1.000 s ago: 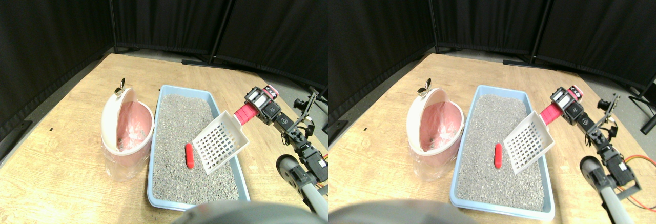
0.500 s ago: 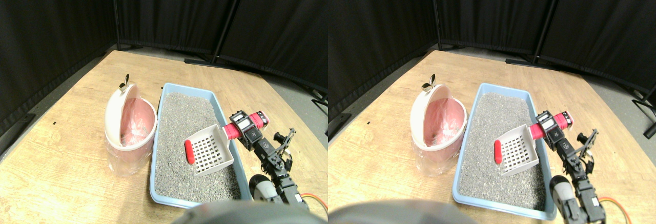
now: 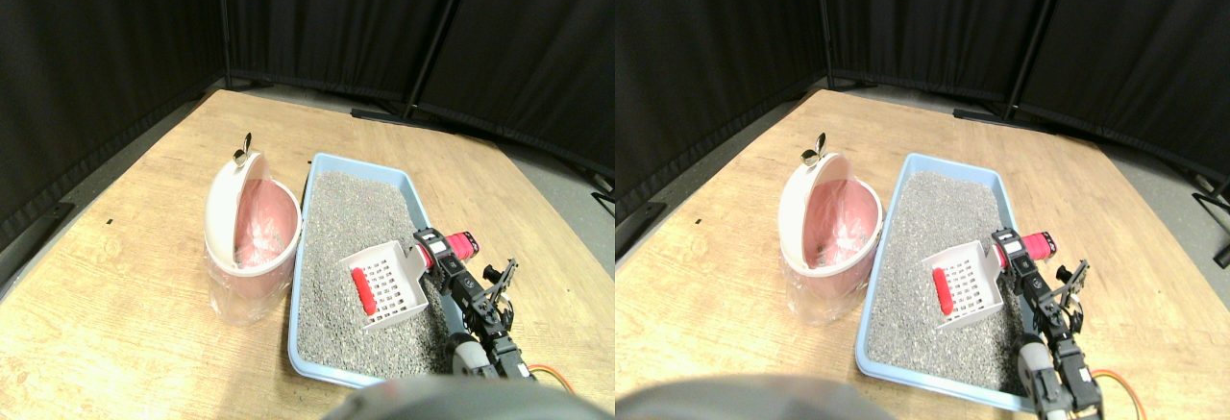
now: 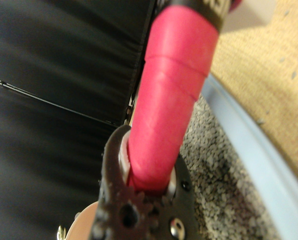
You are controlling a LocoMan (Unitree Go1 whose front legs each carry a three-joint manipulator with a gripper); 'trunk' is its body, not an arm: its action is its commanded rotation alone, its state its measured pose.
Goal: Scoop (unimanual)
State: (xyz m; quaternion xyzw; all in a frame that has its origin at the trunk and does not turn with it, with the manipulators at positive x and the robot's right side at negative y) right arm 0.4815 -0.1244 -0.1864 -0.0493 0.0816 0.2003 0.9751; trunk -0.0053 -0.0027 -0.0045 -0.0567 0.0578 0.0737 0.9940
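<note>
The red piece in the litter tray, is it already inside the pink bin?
No, the red piece lies at the front edge of the white scoop in the litter tray, beside the pink bin.

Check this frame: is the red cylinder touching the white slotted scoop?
Touching. In the stereo pair view the red cylinder lies across the open front edge of the white slotted scoop, overlapping its floor with no litter showing between them.

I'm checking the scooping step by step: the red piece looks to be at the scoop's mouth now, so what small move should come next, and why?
Probably a slight push forward, then lift and tip back. The red piece sits only at the front lip of the white scoop, which lies low on the litter in the blue tray, so it could roll off if raised now. The pink bin waits alongside.
</note>
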